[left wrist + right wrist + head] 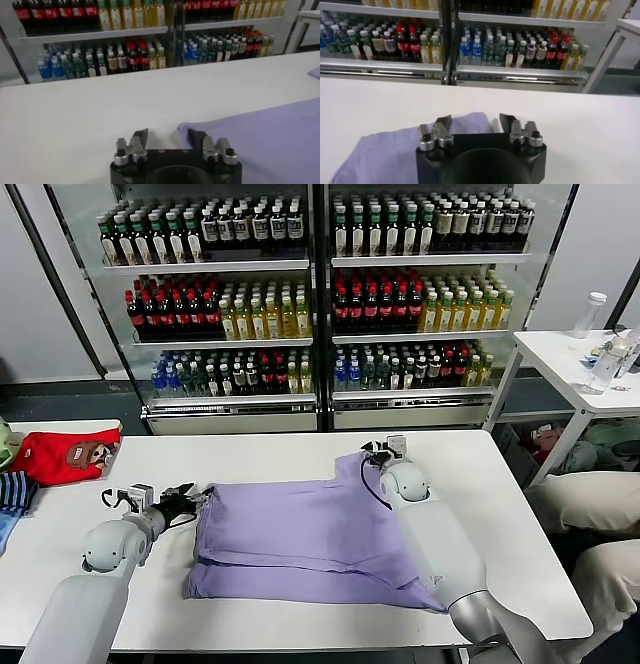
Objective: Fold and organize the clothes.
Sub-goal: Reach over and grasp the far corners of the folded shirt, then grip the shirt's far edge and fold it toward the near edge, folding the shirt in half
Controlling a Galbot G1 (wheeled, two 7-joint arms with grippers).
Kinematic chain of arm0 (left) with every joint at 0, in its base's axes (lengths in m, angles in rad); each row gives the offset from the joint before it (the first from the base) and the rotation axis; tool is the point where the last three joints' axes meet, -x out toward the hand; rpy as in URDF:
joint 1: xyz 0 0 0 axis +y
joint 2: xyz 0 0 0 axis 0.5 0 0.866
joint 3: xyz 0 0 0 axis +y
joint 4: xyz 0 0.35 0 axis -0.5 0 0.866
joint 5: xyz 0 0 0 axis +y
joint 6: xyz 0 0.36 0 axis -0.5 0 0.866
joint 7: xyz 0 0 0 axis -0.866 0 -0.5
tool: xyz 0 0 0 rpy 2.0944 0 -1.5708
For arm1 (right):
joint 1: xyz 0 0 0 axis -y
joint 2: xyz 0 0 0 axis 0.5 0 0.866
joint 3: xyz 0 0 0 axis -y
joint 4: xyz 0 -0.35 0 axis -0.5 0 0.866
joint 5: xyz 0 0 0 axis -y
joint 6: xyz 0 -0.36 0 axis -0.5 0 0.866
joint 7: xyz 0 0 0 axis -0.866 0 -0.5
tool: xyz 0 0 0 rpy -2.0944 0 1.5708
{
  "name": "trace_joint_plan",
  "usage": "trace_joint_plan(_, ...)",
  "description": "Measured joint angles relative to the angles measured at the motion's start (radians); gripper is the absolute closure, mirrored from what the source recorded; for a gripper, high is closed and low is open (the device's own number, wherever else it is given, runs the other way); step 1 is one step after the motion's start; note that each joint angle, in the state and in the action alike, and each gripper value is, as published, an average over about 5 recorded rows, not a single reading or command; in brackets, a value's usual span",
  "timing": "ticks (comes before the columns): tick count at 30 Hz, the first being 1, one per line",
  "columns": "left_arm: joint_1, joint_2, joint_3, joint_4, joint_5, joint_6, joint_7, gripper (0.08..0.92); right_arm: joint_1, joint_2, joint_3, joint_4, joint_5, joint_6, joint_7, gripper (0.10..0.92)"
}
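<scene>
- On the white table [300, 624], mid-front, lies the lavender T-shirt [310, 539], folded over on itself, plain side up.
- left gripper [192, 502] sits at the shirt's left edge, fingers spread apart around a corner, not pinching.
- right gripper [375, 452] is at the far right corner, fingers also spread.
- Red garment [65, 456] lies far left; drink fridges [320, 294] stand behind.

The T-shirt [310, 539] lies mid-table [520, 514], left pincer [190, 502] at its left edge, right pincer [378, 452] at its far corner.

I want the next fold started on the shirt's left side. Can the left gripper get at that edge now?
Probably yes: the left gripper sits right at the purple shirt's far left corner, fingers apart, with only bare table around it.
</scene>
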Motion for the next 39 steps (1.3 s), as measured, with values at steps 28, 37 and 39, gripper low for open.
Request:
trace_joint_plan(28, 0.111, 0.000, -0.034, -0.152, -0.088, -0.067, -0.050, 0.917, -0.246, -0.154, 0.010, 0.469, 0.069, 0.047, -0.007, 0.909)
trace_joint_plan(37, 0.215, 0.006, -0.070, -0.233, -0.111, -0.108, -0.069, 0.917, -0.397, -0.232, 0.046, 0.693, 0.088, 0.034, 0.004, 0.909)
trace_joint_plan(39, 0.235, 0.004, -0.076, -0.245, -0.115, -0.117, -0.071, 0.917, -0.423, -0.245, 0.053, 0.724, 0.090, 0.034, 0.004, 0.909)
